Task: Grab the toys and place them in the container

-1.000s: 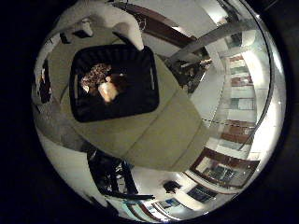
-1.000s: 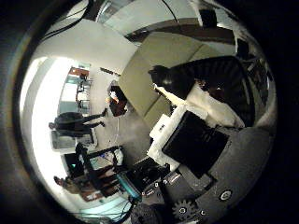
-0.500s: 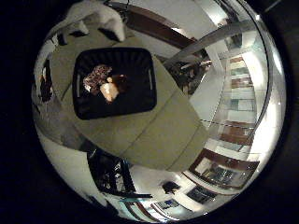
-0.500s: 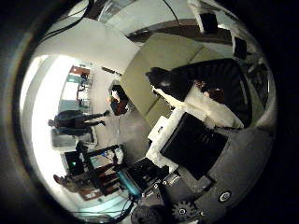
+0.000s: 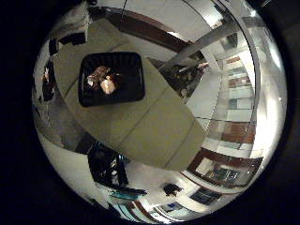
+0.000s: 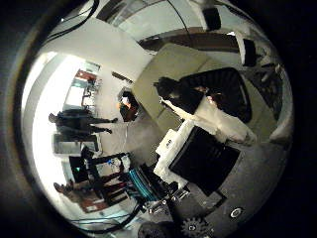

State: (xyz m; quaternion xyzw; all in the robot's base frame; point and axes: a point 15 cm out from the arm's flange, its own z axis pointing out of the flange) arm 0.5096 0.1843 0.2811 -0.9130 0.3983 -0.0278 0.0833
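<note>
A black ribbed container (image 5: 135, 75) stands on an olive-green table (image 5: 154, 126), towards one end of it. Inside lie a cream toy (image 5: 108, 85) and a brownish toy (image 5: 97, 74), close together. My hand (image 6: 213, 134) hangs well above the table with its white and black fingers stretched out towards the container (image 6: 233, 82). Nothing is held between the fingers. In the thumb side view the fingers hide part of the container and its contents.
A dark chair (image 5: 110, 166) stands on the floor past the long edge of the table. A brown seat (image 6: 128, 106) stands near the table's end. Bare green tabletop stretches away from the container.
The white finger that lay over the container's rim a second ago has left the little finger side view. The camera has drawn back from the container. The toys lie as before.
</note>
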